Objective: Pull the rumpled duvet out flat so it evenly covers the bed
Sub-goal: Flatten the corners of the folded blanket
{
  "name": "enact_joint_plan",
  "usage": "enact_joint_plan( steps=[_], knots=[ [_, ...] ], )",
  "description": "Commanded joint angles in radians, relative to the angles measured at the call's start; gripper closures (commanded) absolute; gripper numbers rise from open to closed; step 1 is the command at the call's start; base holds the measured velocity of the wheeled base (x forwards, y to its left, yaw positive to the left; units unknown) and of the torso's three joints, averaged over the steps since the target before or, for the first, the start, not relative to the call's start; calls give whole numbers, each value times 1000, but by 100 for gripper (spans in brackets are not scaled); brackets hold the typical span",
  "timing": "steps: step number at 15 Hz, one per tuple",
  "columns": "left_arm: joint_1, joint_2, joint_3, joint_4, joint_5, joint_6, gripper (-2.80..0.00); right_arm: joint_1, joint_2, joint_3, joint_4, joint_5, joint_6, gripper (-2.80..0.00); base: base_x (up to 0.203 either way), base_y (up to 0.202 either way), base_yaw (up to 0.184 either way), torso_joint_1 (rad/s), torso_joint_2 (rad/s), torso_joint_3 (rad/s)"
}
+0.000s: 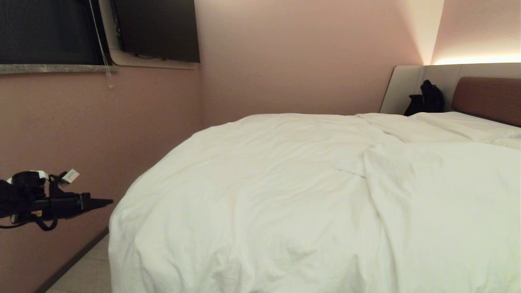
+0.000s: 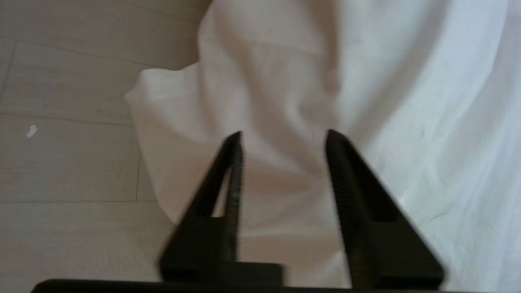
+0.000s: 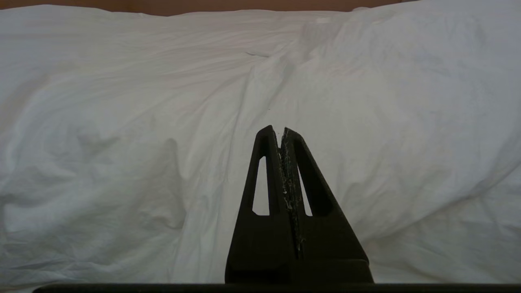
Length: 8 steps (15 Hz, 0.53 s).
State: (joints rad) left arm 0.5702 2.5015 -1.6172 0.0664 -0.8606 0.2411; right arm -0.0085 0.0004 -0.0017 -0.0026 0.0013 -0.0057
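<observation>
The white puffy duvet (image 1: 285, 191) lies rumpled over the bed (image 1: 484, 99) and hangs down its near-left corner. A folded ridge (image 1: 366, 162) runs across its right half. My left gripper (image 1: 108, 201) hovers to the left of the bed, between wall and mattress, apart from the cloth. In the left wrist view this gripper (image 2: 283, 136) is open above the duvet corner (image 2: 171, 122) that drapes to the floor, with nothing pinched between its fingers. My right gripper (image 3: 279, 130) is shut and empty, pointing at the duvet's side (image 3: 163, 122); it is outside the head view.
A pink wall (image 1: 81, 134) runs close along the bed's left, leaving a narrow floor strip (image 1: 85, 272). A black bag (image 1: 427, 99) sits by the grey headboard surround. A dark screen (image 1: 158, 28) hangs on the wall. Pale floor boards (image 2: 69, 162) lie under the left gripper.
</observation>
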Motion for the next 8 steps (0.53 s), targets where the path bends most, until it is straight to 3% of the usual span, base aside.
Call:
enact_joint_plan(
  steps=[1,6,8],
  knots=[
    [-34,0,2,1,-7,8,-280,0,0,-1,0,0,0,0,0,0,0,0,0,0],
    [-76,-29,27,1,-81,38,-280,-1,0,0,0,0,0,0,0,0,0,0,0,0],
    [-76,-42,56,0,-104,82,-280,-1,0,0,0,0,0,0,0,0,0,0,0,0]
  ],
)
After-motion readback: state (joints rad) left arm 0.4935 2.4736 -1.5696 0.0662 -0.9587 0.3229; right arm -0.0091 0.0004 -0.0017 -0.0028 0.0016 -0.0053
